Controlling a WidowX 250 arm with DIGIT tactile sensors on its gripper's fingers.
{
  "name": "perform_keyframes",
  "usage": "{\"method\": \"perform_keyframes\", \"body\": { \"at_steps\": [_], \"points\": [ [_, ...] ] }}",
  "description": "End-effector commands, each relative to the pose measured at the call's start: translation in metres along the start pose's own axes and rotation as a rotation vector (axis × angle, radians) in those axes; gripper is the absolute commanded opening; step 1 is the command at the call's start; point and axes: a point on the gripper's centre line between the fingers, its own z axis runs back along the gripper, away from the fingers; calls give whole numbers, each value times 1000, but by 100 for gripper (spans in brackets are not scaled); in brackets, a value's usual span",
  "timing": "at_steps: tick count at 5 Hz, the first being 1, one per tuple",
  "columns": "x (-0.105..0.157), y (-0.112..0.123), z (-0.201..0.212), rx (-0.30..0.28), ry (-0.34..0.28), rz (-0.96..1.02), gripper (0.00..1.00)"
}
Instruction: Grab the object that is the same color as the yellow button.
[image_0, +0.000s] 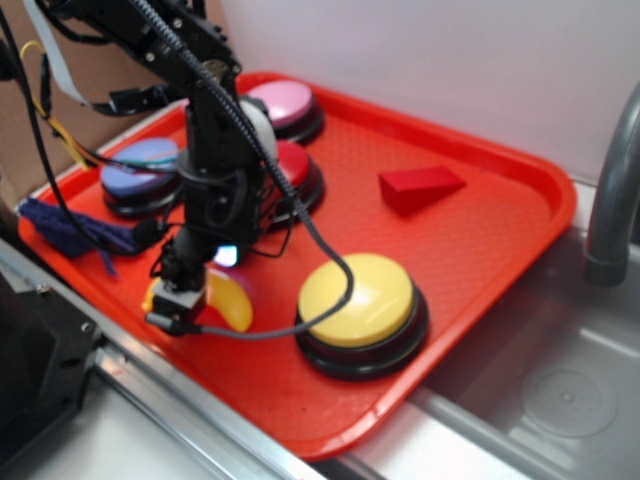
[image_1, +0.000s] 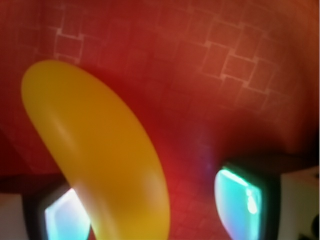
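A yellow banana-shaped object (image_0: 232, 303) lies on the red tray (image_0: 480, 240), just left of the big yellow button (image_0: 357, 300). My gripper (image_0: 185, 300) is down at the tray and open, with the banana between its fingers. In the wrist view the banana (image_1: 95, 145) runs from the upper left down to the bottom edge. There it lies against the left fingertip (image_1: 57, 217), while bare tray shows between it and the right fingertip (image_1: 240, 200). My gripper (image_1: 150, 212) stands astride its lower end.
A red wedge block (image_0: 420, 187) lies at the tray's back right. Pink (image_0: 283, 103), red (image_0: 300, 165) and blue (image_0: 140, 170) buttons stand behind the arm. A blue cloth (image_0: 70, 228) lies at the left. A metal sink (image_0: 560, 390) and faucet (image_0: 612, 190) are at the right.
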Motion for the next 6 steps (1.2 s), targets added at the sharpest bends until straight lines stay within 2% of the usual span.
{"method": "perform_keyframes", "body": {
  "at_steps": [1,3,4,5,6],
  "points": [
    [0,0,0,0,0,0,0],
    [1,3,-1,-11,9,4,0],
    [-8,8,22,-23,-31,100,0],
    [-30,4,69,-1,-70,356,0],
    [-68,-11,108,-75,-262,577,0]
  ]
}}
